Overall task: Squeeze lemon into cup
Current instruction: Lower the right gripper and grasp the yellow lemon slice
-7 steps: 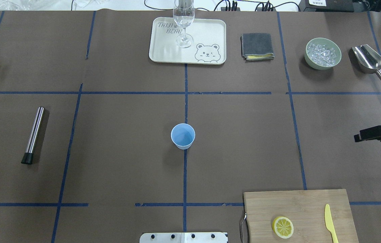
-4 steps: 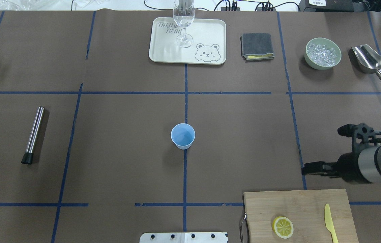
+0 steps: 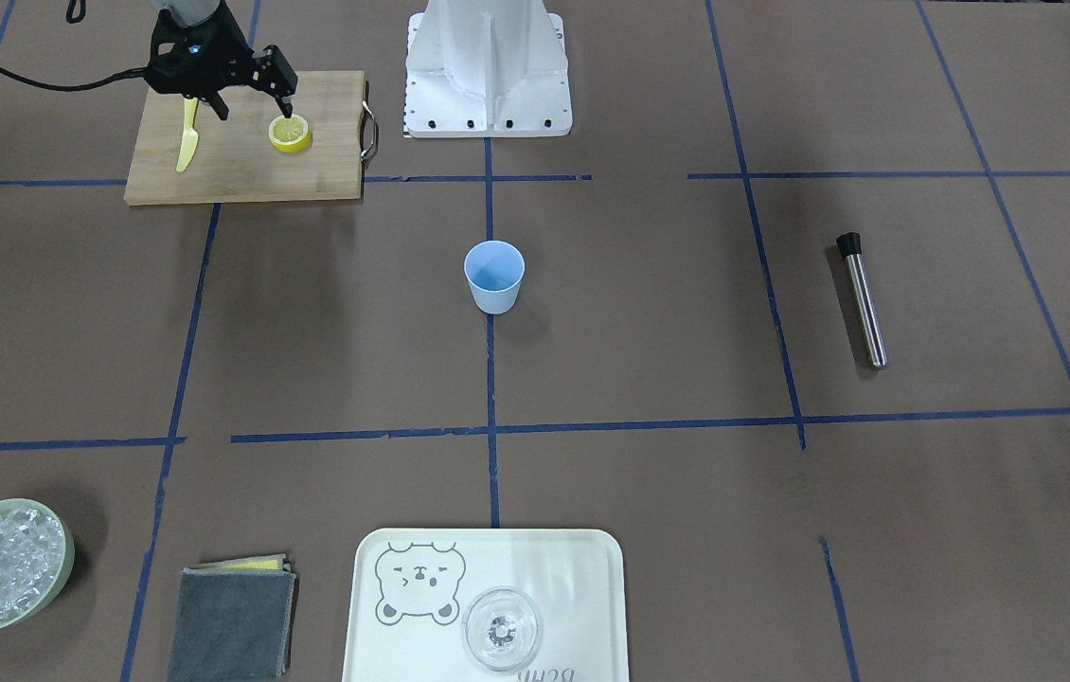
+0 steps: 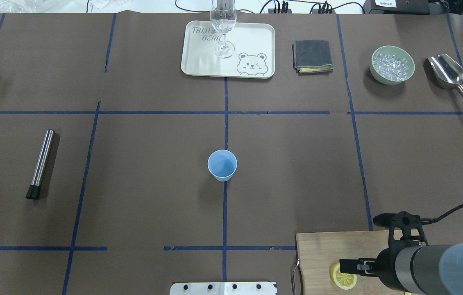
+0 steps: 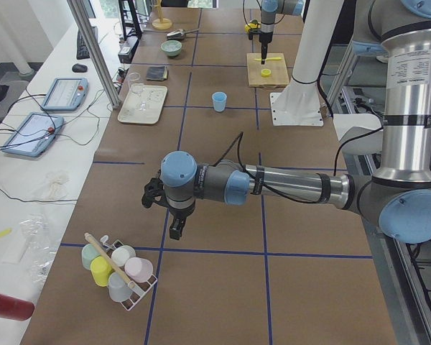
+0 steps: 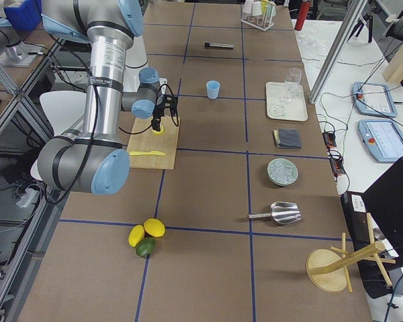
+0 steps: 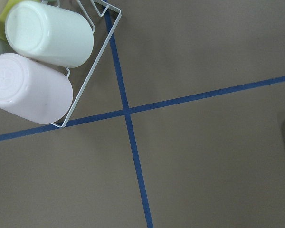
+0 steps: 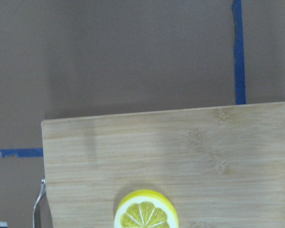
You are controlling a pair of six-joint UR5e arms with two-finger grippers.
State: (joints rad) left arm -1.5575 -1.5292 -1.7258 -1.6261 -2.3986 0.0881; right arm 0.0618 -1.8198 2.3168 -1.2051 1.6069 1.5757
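A yellow lemon slice [image 3: 291, 134] lies flat on the wooden cutting board [image 3: 241, 166]; it also shows in the overhead view [image 4: 343, 278] and at the bottom of the right wrist view [image 8: 146, 214]. The light-blue cup [image 4: 222, 164] stands upright at the table's middle [image 3: 494, 275], far from the board. My right gripper [image 3: 253, 109] is open and empty, just above the board. One of its fingertips [image 3: 287, 109] is right over the slice. My left gripper [image 5: 175, 228] shows only in the exterior left view, by a cup rack; it is open and empty.
A yellow plastic knife [image 3: 187, 142] lies on the board beside the gripper. A steel rod [image 4: 41, 164] lies at the left. At the far side are a tray [image 4: 198, 61] with a glass [image 4: 223, 24], a grey cloth [image 4: 312, 56], an ice bowl [image 4: 393, 64] and a scoop [image 4: 448, 73].
My right arm has swung from the table's right edge toward the near side. It is now over the cutting board, by the lemon slice, and hides the knife in the overhead view.
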